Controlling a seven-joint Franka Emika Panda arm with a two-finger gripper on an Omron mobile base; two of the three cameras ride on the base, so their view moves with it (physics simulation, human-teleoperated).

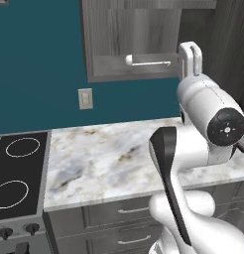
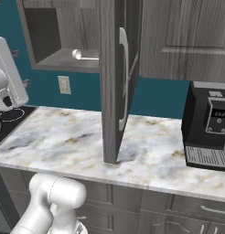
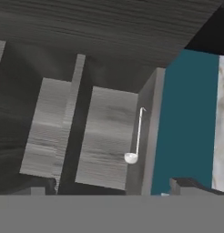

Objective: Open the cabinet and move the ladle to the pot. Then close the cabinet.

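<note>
Cabinet door stands swung out over the marble worktop, its long silver bar handle facing right in the right base view. Ladle lies on the cabinet's bottom shelf, bowl toward the left, handle pointing right; hand view shows it clear of the cabinet's side walls. My gripper is released, jaws spread wide, holding nothing, aimed into the cabinet and well apart from the ladle. Stove burners sit left of the worktop, coffee machine at right

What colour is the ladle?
White, or pale silver; ladle is clearest in the hand view.
</note>
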